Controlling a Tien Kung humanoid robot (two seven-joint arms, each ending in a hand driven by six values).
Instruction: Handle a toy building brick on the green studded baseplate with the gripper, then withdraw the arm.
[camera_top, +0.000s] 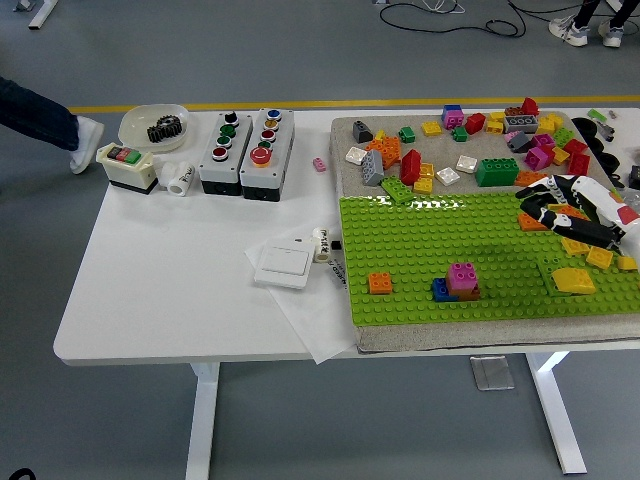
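1 open-fingered right hand (560, 205) over baseplate (420, 250)

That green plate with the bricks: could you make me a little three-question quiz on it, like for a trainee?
1. True or false: the magenta brick on the green baseplate sits on top of other bricks.
2. Where is the robot's right hand? A) clamped on the magenta brick B) at the baseplate's right end, holding nothing C) over the button boxes
3. Fill in: standing alone to the left of the magenta stack is a small ___ brick.

Key: 1 true; 2 B; 3 orange.
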